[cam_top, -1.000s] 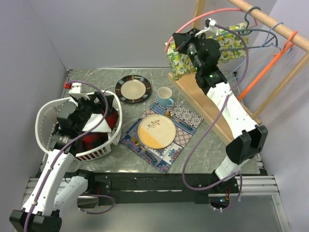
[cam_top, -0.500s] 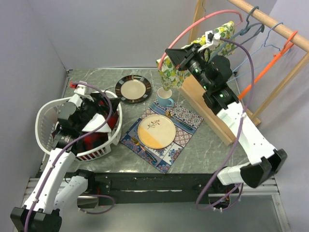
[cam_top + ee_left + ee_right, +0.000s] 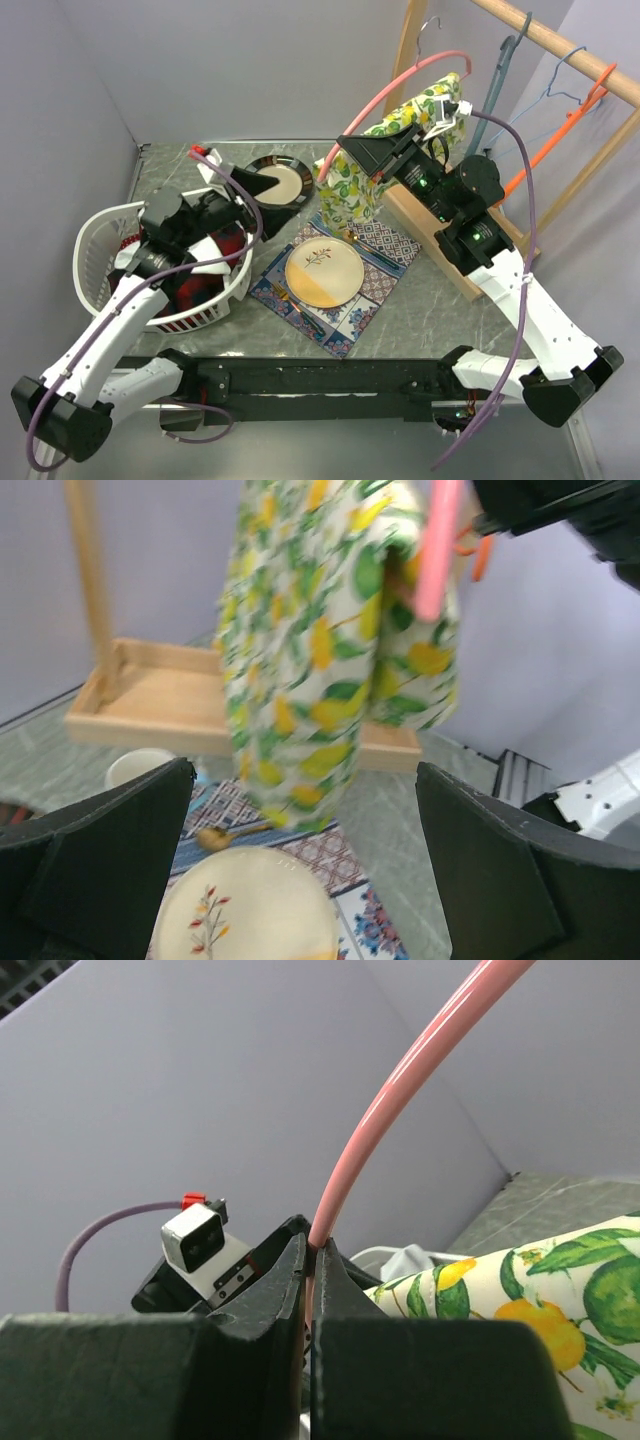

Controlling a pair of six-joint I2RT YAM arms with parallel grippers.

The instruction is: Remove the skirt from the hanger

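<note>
Fabric was the thing to watch: the lemon-print skirt [image 3: 362, 190] hung limp over the pink hanger [image 3: 395, 85], upper centre of the overhead frame, clear of the surface [image 3: 430, 300] and above the far edge of the plate [image 3: 324, 272]. It looked light, soft and apt to bunch or slide, so I judged a side fold near the hem the best hold. The right tool [image 3: 311, 1255] was pinched tight on the hanger's rod. The left tool [image 3: 245, 183] faced the cloth, spread wide, holding nothing.

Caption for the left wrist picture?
Open left gripper faces the lemon-print skirt draped on a pink hanger, plate below.
</note>
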